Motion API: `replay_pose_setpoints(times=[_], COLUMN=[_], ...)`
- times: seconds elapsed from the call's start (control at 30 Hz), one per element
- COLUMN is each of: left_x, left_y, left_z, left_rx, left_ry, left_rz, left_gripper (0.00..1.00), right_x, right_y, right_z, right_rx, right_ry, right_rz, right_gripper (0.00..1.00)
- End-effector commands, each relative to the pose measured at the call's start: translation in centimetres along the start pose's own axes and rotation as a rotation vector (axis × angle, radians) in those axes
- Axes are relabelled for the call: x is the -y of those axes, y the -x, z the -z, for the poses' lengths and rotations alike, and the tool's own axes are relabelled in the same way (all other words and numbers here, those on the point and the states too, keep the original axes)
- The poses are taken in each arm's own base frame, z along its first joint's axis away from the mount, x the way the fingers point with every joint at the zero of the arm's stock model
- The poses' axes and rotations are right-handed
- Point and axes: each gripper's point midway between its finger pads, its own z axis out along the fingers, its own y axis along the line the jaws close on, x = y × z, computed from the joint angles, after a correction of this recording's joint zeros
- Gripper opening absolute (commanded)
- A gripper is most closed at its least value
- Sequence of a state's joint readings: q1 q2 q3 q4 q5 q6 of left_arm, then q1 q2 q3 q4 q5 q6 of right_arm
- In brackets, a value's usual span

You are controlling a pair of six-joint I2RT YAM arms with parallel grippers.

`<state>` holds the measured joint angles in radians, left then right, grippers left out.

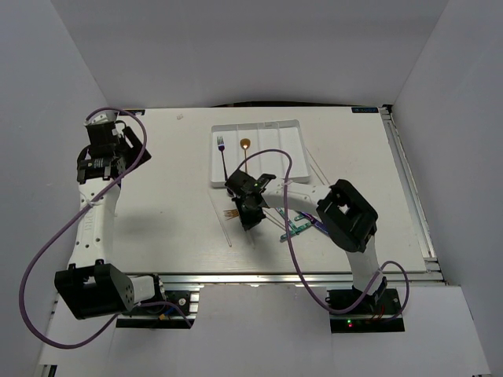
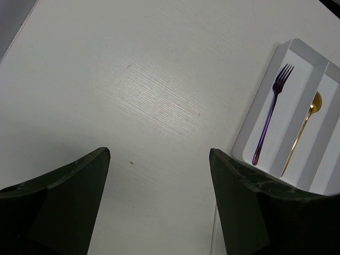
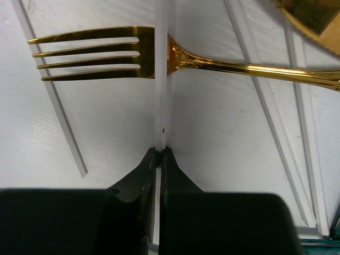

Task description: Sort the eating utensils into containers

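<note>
Two pieces lie sorted: a purple fork (image 1: 223,157) and a gold spoon (image 1: 244,144), each in its own lane at the left end of the tray (image 1: 283,153). Right gripper (image 3: 160,155) is pinched tight on one white chopstick (image 3: 163,79), low over the table (image 1: 173,181) just in front of the tray. That stick crosses over the neck of a gold fork (image 3: 146,53).

We judge the stick light, stiff, smooth and narrow, so apt to pivot or slip in a two-finger pinch unless held near its middle. How far along its length we hold it, we cannot tell. A straight lift should spare the fork beneath.

More chopsticks (image 3: 265,106) lie close on both sides, and teal-handled pieces (image 1: 299,225) crowd the right. Open room lies leftward, and the tray's raised rim needs clearing. Left gripper (image 2: 158,159) hangs spread wide, holding nothing, over bare table left of the tray.
</note>
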<state>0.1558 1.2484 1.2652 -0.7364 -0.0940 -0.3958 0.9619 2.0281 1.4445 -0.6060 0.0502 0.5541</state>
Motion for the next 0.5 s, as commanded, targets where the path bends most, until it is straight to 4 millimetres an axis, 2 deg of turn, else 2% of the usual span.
replay_pose_setpoints(times=[0.0,0.07,0.1,0.13,0.17,0.23,0.27,0.33,0.37,0.43,0.47], left_x=[0.1,0.3,0.4,0.5,0.8,1.0,1.2,1.4,1.5,2.2,2.3], left_y=[1.0,0.9,0.9,0.8,0.7,0.7,0.6,0.3,0.4,0.1,0.2], left_z=[1.5,1.5,1.4,1.3,1.2,1.1,0.9,0.5,0.3,-0.2,-0.5], left_rx=[0.05,0.043,0.039,0.034,0.026,0.022,0.02,0.008,0.012,-0.01,-0.013], left_ry=[-0.019,-0.032,-0.039,-0.045,-0.058,-0.067,-0.081,-0.094,-0.098,-0.129,-0.133], left_rz=[0.0,-0.002,-0.003,-0.007,-0.01,-0.008,-0.013,-0.018,-0.023,-0.032,-0.036], left_gripper=[0.87,0.87,0.87,0.87,0.87,0.87,0.87,0.87,0.87,0.87,0.87], right_x=[-3.3,-3.6,-3.8,-3.8,-3.7,-2.8,-1.2,1.0,4.5,8.1,11.8], right_y=[1.9,3.2,4.0,4.8,5.9,7.9,9.5,11.6,13.4,15.0,16.7], right_z=[3.0,5.2,7.3,8.6,10.9,13.2,14.8,15.6,16.0,15.2,15.0], right_rx=[0.091,0.148,0.197,0.235,0.298,0.393,0.45,0.506,0.53,0.522,0.54], right_ry=[0.1,0.116,0.133,0.14,0.157,0.149,0.137,0.118,0.074,0.038,-0.016], right_rz=[0.016,0.028,0.035,0.052,0.056,0.079,0.06,0.085,0.034,0.005,-0.012], right_gripper=[0.0,0.0,0.0,0.0,0.0,0.0,0.0,0.0,0.0,0.0,0.0])
